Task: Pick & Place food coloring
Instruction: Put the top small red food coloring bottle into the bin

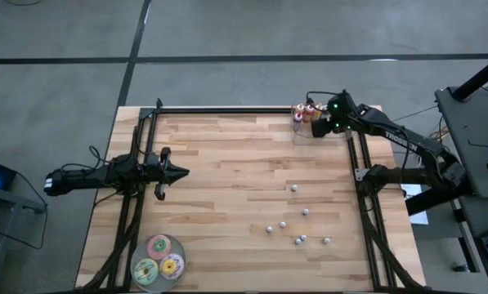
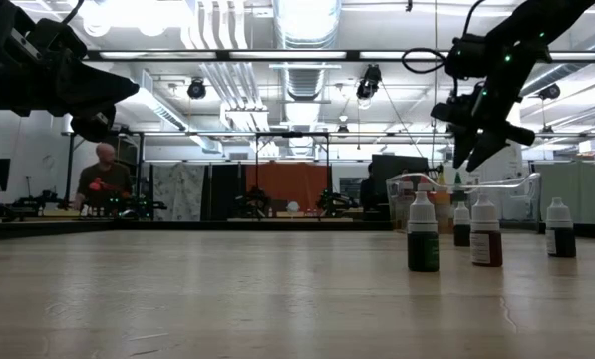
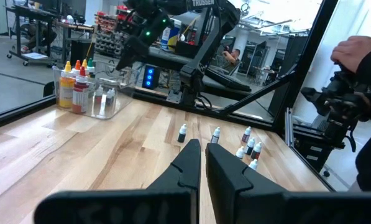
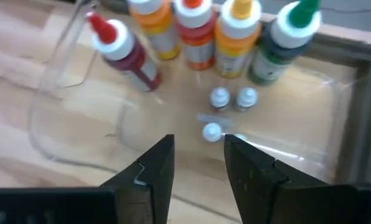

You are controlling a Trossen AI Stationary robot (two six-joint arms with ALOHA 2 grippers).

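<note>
1. The right claw [image 4: 197,163] hangs half open and empty over the clear tray [image 4: 61,134] at the bench's [image 1: 227,180] 1 o'clock corner.
2. Four food coloring bottles [image 4: 219,98] sit in the tray; more [image 1: 294,189] stand near 5 o'clock.
3. They look light, hard and tippy; pinch the body.
4. The left claw [image 1: 178,172] waits pinched together at 9 o'clock.

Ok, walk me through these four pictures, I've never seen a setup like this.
It is a robot with two dark arms at a wooden table. One picture looks straight down, one looks level across the tabletop, and two come from cameras on the arms' wrists.

The left pincer waits over the table's left side, its fingers together. The right pincer hangs open and empty over a clear container at the far right corner. Inside it are larger dropper bottles and four tiny capped bottles.

More tiny bottles are scattered on the table's right half. Three round discs lie at the near left corner. A person's hand shows in the left wrist picture.
</note>
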